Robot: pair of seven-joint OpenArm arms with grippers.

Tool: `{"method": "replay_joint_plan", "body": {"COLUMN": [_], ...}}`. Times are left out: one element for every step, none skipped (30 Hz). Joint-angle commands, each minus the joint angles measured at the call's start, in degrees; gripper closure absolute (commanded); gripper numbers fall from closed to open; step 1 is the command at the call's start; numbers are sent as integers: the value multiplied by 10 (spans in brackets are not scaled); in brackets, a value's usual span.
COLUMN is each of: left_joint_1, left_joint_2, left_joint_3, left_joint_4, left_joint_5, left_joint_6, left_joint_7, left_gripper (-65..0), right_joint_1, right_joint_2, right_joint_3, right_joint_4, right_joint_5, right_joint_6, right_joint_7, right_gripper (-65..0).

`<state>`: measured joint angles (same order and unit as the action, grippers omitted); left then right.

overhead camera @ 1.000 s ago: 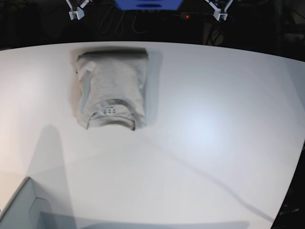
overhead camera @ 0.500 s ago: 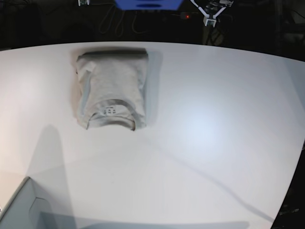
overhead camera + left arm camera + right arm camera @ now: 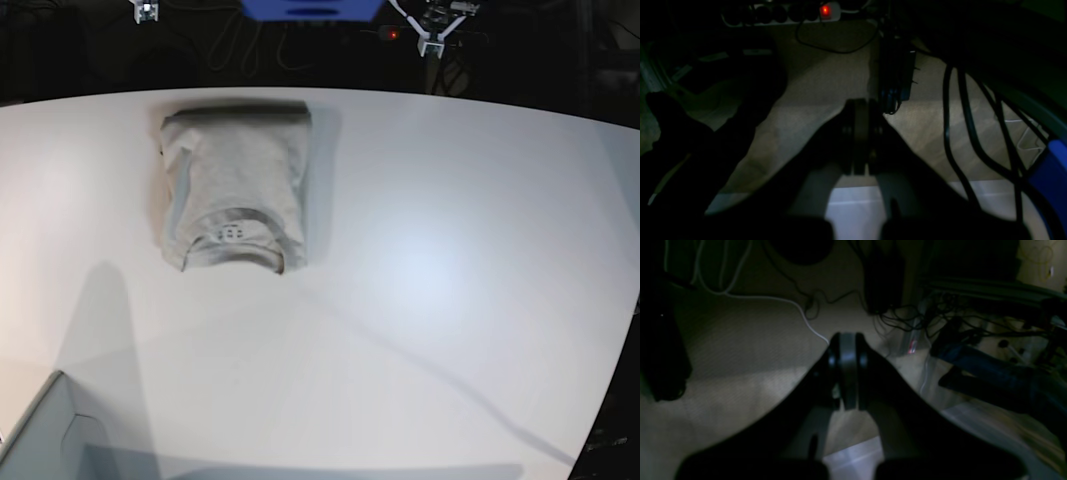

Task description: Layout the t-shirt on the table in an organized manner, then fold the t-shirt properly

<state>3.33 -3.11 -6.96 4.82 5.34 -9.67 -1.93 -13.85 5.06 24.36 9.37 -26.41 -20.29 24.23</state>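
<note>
The t-shirt (image 3: 235,185) lies folded into a compact rectangle on the white table (image 3: 430,280), at the far left, collar and neck label facing the near side. Both arms are drawn back beyond the table's far edge. In the base view my left gripper (image 3: 432,43) hangs at the top right of centre, and only the tip of my right gripper (image 3: 147,12) shows at the top left. In the wrist views my left gripper (image 3: 860,133) and my right gripper (image 3: 846,370) are both shut and hold nothing, over dark floor.
A pale grey box corner (image 3: 40,440) pokes in at the near left. A blue base (image 3: 310,8) sits behind the table's far edge. Below the arms are cables (image 3: 957,116) and a power strip with a red light (image 3: 825,10).
The right gripper has pulled further back behind the far edge, the left one shifting toward the centre. The folded t-shirt has not moved.
</note>
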Motion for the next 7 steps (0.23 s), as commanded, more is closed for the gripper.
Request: {"method": "replay_joint_plan", "body": {"left_joint_1": [3, 3, 4, 4, 5, 4, 4], "left_joint_2": [0, 0, 0, 0, 0, 0, 0], "left_joint_3": [2, 2, 2, 2, 2, 2, 2], "left_joint_4": [1, 1, 1, 1, 1, 1, 1], "left_joint_5": [2, 2, 2, 2, 2, 2, 2], "left_joint_6": [-1, -1, -1, -1, -1, -1, -1], "left_joint_7": [-1, -1, -1, -1, -1, -1, -1], "left_gripper": [0, 0, 0, 0, 0, 0, 0], "right_joint_1": [-2, -1, 4, 7, 7, 9, 10], "right_joint_2": [3, 2, 1, -4, -6, -8, -9], "right_joint_3": [1, 1, 1, 1, 1, 1, 1], "right_joint_4": [2, 2, 2, 1, 1, 1, 1], "right_joint_5": [3, 3, 3, 3, 3, 3, 3], "right_joint_6": [-14, -13, -13, -13, -13, -13, -13], "right_joint_7": [9, 9, 9, 8, 8, 8, 8], "right_gripper": [0, 0, 0, 0, 0, 0, 0]}}
